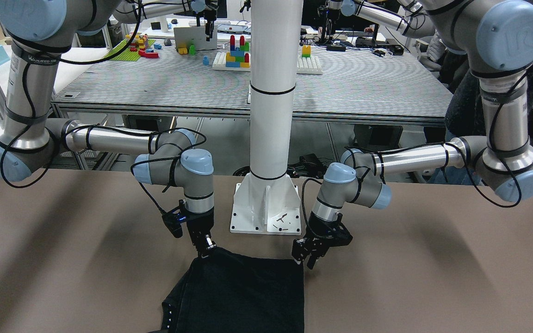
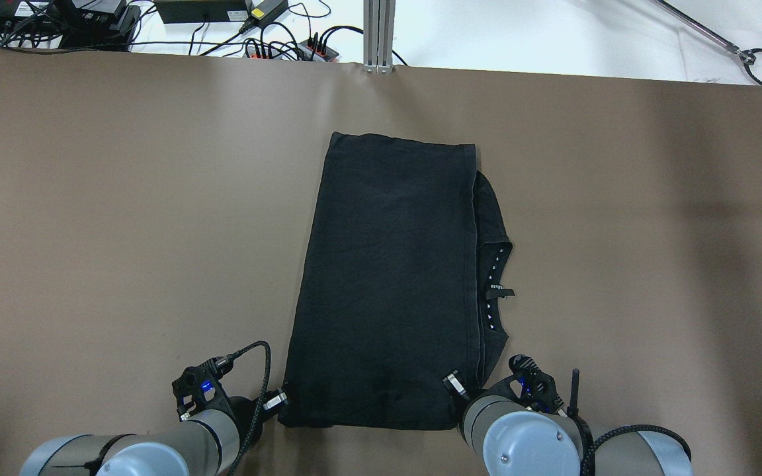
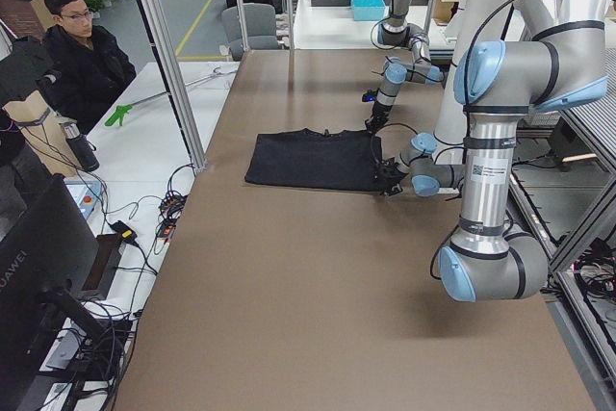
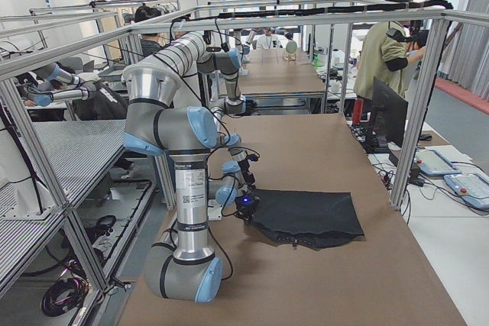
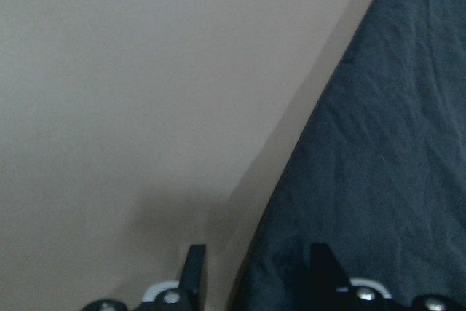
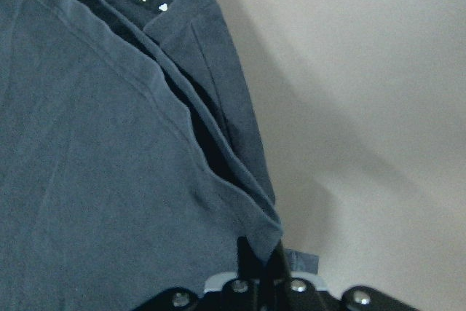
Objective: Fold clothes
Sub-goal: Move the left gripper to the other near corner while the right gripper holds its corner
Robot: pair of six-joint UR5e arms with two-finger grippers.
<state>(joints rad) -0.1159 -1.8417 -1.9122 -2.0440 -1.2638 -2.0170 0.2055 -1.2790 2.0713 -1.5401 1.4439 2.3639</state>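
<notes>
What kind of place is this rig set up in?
Most likely a robotics research lab: a neighbouring bench carries toy bricks, another station's arm shows in the right side view, and an operator sits near a monitor beside the table holding the black garment.

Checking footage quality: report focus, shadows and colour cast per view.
Left wrist view: soft focus, the plain black fabric garment looks navy, with a shadow band along its edge. Right wrist view: sharper, stitching visible, bluish cast. Overhead view: even light, broad soft shadows on the brown table.
</notes>
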